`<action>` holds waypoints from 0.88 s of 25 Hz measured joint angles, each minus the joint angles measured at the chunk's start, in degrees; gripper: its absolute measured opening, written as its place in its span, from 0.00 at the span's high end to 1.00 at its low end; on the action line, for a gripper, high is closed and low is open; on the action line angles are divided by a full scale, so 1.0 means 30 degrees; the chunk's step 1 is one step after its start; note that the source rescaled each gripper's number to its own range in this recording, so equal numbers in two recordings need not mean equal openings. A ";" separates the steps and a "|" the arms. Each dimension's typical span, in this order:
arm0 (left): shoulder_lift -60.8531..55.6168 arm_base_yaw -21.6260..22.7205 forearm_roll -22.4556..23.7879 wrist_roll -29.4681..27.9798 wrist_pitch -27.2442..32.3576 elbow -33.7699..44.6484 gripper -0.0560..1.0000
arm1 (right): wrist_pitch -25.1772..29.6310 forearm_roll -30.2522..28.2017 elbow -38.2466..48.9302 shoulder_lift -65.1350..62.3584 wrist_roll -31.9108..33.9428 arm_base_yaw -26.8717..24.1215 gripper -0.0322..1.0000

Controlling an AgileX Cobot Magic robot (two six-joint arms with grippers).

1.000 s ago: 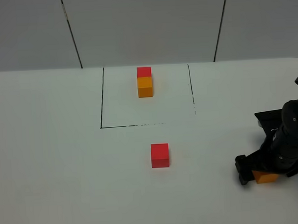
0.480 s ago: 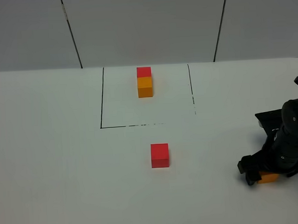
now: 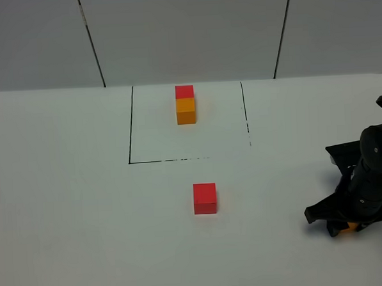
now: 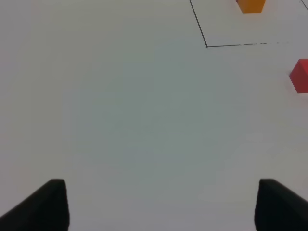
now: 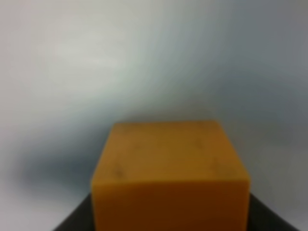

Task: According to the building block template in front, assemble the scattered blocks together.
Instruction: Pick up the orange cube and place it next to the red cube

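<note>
The template [image 3: 185,105], a red cube joined to an orange one, stands at the back inside a black outlined square. A loose red cube [image 3: 205,198] sits on the white table in front of that square; the left wrist view catches its edge [image 4: 300,76]. The loose orange cube [image 3: 353,226] lies far right near the front, almost covered by my right gripper [image 3: 346,221]. In the right wrist view this cube [image 5: 171,173] fills the space between the dark fingers, which press on its sides. My left gripper [image 4: 161,207] hovers open over bare table, well left of the red cube.
The black outline [image 3: 130,133] marks the template's square on the white table [image 3: 66,207]. A grey panelled wall [image 3: 185,28] rises behind. The orange half of the template [image 4: 250,5] shows at the edge of the left wrist view.
The right gripper's fingers have closed in on the orange cube, which now shows far less from above. Left arm, red cube and template have not moved.
</note>
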 joint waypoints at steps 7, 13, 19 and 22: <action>0.0000 0.0000 0.0000 0.0019 0.0000 0.0000 0.33 | 0.3826 -0.0071 -0.3980 -0.0504 -0.6844 0.1008 0.85; 0.0000 0.0000 0.0000 0.0019 0.0000 0.0000 0.33 | 0.5750 -0.0897 -0.6507 -0.0504 -1.4180 0.3215 0.85; 0.0000 0.0000 0.0000 0.0019 0.0000 0.0000 0.33 | 0.7687 -0.2593 -0.9144 0.1000 -1.5010 0.4931 0.85; 0.0000 0.0000 0.0000 0.0019 0.0000 0.0000 0.33 | 0.8888 -0.3140 -1.0662 0.2620 -1.5051 0.5371 0.85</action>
